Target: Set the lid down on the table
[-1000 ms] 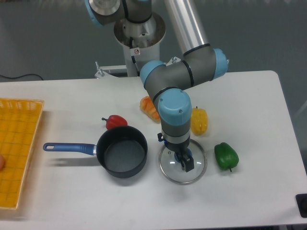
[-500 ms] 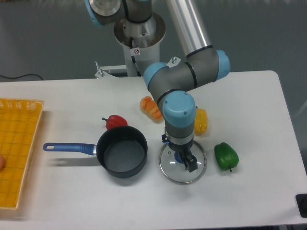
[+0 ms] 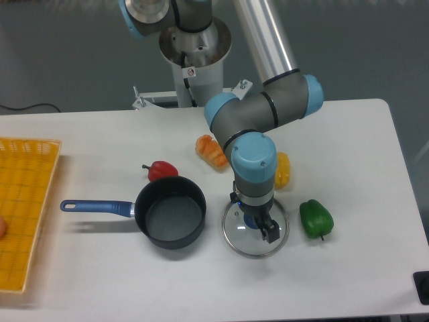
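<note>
The lid (image 3: 236, 235), clear glass with a thin metal rim, lies flat on the white table (image 3: 348, 141), just right of the saucepan. Part of its blue knob (image 3: 250, 220) shows under the wrist. My gripper (image 3: 260, 226) points straight down over the lid's centre and is wide open above the knob. One dark finger (image 3: 271, 232) shows at the knob's lower right. The wrist hides the other finger.
A dark saucepan (image 3: 171, 212) with a blue handle (image 3: 94, 206) stands left of the lid. A red pepper (image 3: 161, 170), a yellow one, a green one and an orange-brown croissant lie around. A yellow mesh tray (image 3: 23, 201) sits far left.
The wrist and the visible finger have shifted slightly right and down in the picture. The lid's rim stays in nearly the same place on the table.
</note>
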Tool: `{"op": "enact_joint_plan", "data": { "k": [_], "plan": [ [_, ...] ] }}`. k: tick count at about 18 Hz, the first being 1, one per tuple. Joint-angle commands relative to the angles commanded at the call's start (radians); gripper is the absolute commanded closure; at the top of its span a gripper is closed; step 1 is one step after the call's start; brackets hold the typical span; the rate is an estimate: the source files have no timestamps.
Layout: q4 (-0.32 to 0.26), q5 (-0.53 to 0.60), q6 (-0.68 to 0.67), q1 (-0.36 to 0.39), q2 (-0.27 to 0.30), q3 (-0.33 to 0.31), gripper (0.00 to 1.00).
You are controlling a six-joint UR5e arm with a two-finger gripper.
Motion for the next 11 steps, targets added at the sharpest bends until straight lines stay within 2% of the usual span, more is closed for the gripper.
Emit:
{"op": "enact_joint_plan", "data": {
  "k": [4, 9, 11],
  "plan": [
    [0.011, 0.05, -0.037, 0.002, -0.014, -0.017, 0.0],
    [0.017, 0.055, -0.054, 0.006, -0.015, -0.046, 0.0],
    [0.018, 0.054, -0.103, 0.005, -0.017, -0.046, 0.0]
  ]
}}
